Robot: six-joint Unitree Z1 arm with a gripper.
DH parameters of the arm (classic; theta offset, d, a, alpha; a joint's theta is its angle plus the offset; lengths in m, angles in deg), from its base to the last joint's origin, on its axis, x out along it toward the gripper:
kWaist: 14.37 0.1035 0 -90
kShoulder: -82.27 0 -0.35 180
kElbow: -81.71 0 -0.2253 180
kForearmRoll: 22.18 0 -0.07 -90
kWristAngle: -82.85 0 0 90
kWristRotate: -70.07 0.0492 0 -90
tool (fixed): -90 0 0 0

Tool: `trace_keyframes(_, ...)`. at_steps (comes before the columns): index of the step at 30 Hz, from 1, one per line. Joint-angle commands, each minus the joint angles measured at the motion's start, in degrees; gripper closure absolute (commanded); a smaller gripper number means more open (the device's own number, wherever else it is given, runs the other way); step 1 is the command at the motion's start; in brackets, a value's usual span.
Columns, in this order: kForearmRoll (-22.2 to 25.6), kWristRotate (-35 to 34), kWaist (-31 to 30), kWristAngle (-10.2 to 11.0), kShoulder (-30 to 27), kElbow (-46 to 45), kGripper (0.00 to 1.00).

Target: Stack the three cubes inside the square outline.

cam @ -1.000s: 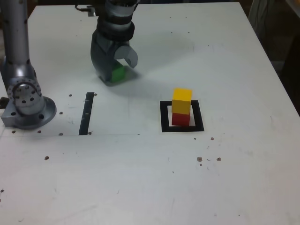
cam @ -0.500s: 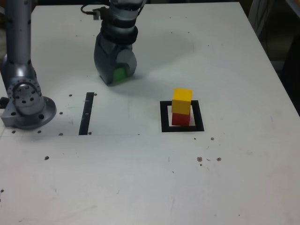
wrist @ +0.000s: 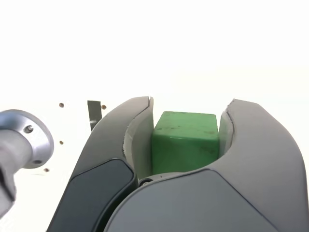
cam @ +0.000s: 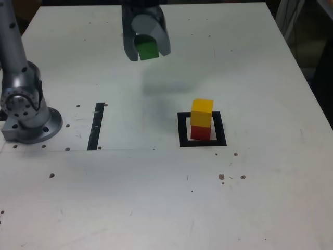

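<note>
Overhead, the end effector [cam: 146, 48] is hanging above the worktop [cam: 250, 198] toward its far edge, its two curved jaws closing on the green cube [cam: 148, 50] and holding it off the surface. Seen from the wrist view, the end effector [wrist: 188, 125] is gripping the green cube [wrist: 183, 141] on two opposite sides, with the block's top face showing between the jaw tips. A faint shadow is lying on the worktop below the raised cube.

Nearer the middle of the worktop, the square outline [cam: 202, 141] of black tape is framing the red cube [cam: 200, 132], which is sitting on its white centre. The yellow cube [cam: 202, 112] is resting on top of the red one, sitting slightly askew.

Toward the exterior view's left, a straight black tape strip [cam: 95, 126] is lying on the worktop, and the arm's round metal base [cam: 27, 112] is standing just beyond it, close to that side's edge.
</note>
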Motion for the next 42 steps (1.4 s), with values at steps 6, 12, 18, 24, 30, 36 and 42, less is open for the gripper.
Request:
trace_keyframes(6,4.21,0.53,-11.74,-3.2,8.11,12.21,0.89)
trace_keyframes(12,7.02,-2.14,-17.29,-4.32,14.17,19.11,0.89)
trace_keyframes(18,8.45,-3.91,-18.42,-4.45,17.33,20.92,0.88)
trace_keyframes(24,7.99,-3.88,-18.37,-4.75,19.43,21.5,0.88)
trace_keyframes(30,6.8,-3.82,-18.37,-4.9,21.16,21.92,0.88)
trace_keyframes(36,6.2,-3.86,-18.34,-4.56,21.66,21.51,0.85)
trace_keyframes(42,6.29,-3.91,-17.93,-4.42,22.26,21.27,0.79)
